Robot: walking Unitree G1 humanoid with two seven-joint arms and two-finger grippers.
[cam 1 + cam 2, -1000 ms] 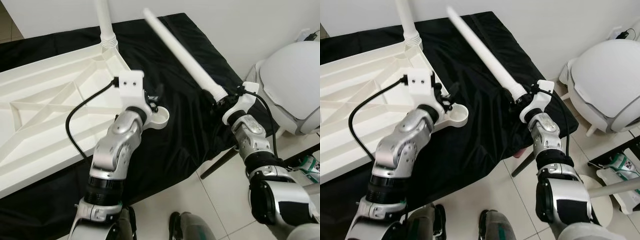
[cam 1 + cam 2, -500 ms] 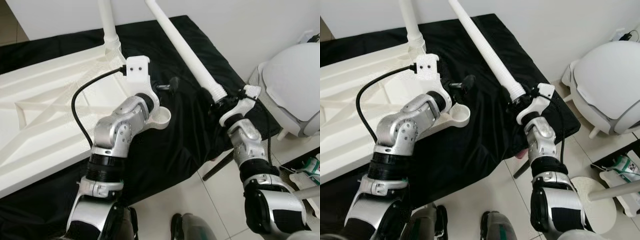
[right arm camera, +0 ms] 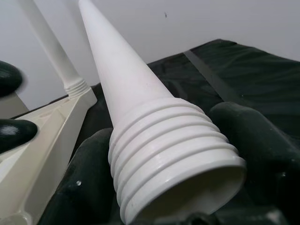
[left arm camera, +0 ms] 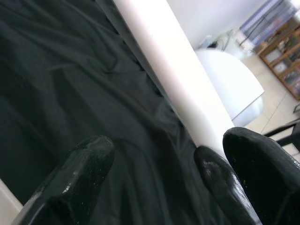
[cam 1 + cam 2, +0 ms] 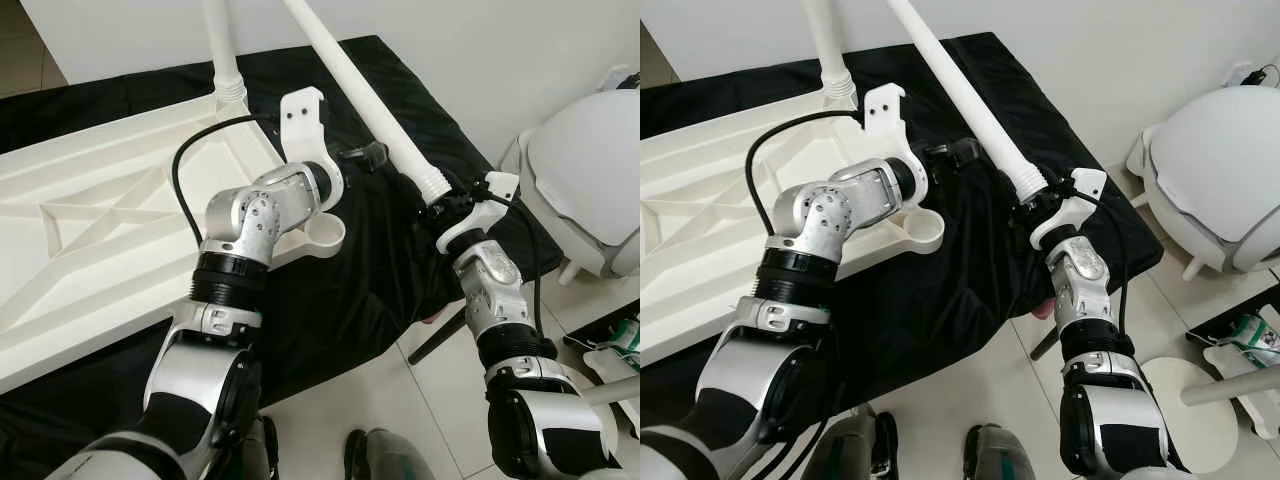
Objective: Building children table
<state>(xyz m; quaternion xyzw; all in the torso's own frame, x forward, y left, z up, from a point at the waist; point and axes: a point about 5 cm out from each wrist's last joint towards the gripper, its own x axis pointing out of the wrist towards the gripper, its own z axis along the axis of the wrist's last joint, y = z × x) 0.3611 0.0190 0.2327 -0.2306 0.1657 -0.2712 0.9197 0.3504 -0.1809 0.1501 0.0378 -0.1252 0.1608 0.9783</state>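
The right hand was closed around the threaded end of a long white plastic table leg, and its two black fingers pressed on both sides of the ribbed collar. The leg rose at a slant from this hand, up and toward the robot's left, above the bench covered with a black cloth.

The left hand was stretched across the black cloth toward the lower part of the same leg. Its fingers stood apart and held nothing; in the left wrist view the white leg passed just beside one fingertip, and I could not tell if they touched.

The white plastic tabletop with moulded ribs lay upside down on the bench, on the robot's left. A second white leg stood upright in its far corner socket. The near corner socket, a round white cup, was empty and sat under the left forearm. A large white rounded object stood on the tiled floor to the right of the bench.
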